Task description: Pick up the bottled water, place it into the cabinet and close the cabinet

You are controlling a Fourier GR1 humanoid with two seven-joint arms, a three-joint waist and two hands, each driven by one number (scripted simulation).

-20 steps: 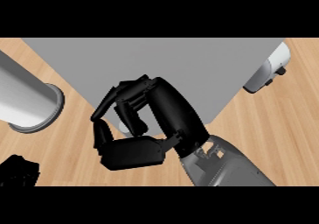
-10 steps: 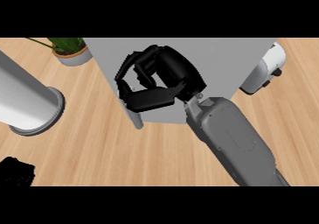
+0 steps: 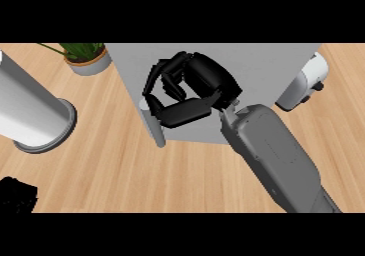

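Observation:
The grey cabinet [image 3: 266,65] fills the upper middle of the head view. Its door [image 3: 157,131] handle shows as a narrow grey strip running down from the cabinet's left side. My right hand [image 3: 196,87] lies over the cabinet's left part, fingers curled, with its thumb and fingertips right at the strip's upper end. Only grey cabinet surface shows in the gap between thumb and fingers. The bottled water is not in view. My left hand [image 3: 15,196] rests at the lower left edge, fingers up, far from the cabinet.
A tall white cylinder [image 3: 22,107] on a round base stands at the left. A potted plant [image 3: 87,57] sits at the upper left beside the cabinet. A white appliance [image 3: 303,82] stands to the cabinet's right. Wooden counter [image 3: 126,180] lies in front.
My right hand has moved away from me, off the counter and onto the cabinet's left side by the door handle, staying curled. The plant has come into view. The left hand stayed put.

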